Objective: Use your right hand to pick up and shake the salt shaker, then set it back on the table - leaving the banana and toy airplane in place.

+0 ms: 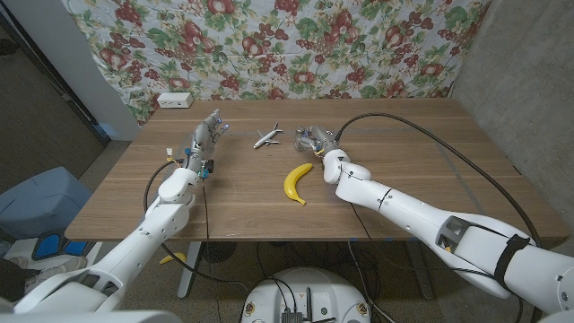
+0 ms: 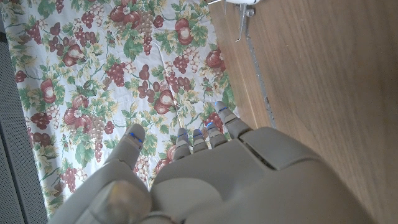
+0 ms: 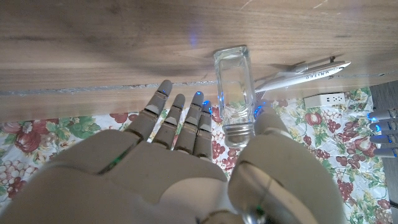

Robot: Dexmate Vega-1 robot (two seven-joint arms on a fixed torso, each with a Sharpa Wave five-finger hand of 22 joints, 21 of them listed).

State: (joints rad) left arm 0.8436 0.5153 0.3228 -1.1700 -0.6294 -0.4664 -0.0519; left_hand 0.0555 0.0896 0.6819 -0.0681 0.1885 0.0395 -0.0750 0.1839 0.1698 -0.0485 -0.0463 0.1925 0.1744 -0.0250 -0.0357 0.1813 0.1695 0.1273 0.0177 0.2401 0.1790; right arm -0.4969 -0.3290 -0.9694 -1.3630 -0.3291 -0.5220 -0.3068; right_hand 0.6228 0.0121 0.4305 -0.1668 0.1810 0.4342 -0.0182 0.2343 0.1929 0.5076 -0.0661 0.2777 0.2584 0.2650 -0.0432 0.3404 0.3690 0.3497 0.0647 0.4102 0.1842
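Note:
The salt shaker (image 3: 235,93), clear glass with a see-through cap, stands on the table (image 1: 430,161) between the thumb and the fingers of my right hand (image 3: 186,168). The fingers are stretched out and apart beside it, and the thumb tip is right at its cap. In the head view the right hand (image 1: 316,141) hides part of the shaker. The white toy airplane (image 1: 266,136) lies just left of that hand. The banana (image 1: 297,182) lies nearer the front edge. My left hand (image 1: 208,130) holds nothing, with its fingers spread.
A white box (image 1: 174,100) sits at the table's far left corner. A floral cloth (image 1: 296,45) hangs behind the table. A black cable (image 1: 430,135) loops over the right half of the table. A blue bin (image 1: 40,202) stands on the floor at left.

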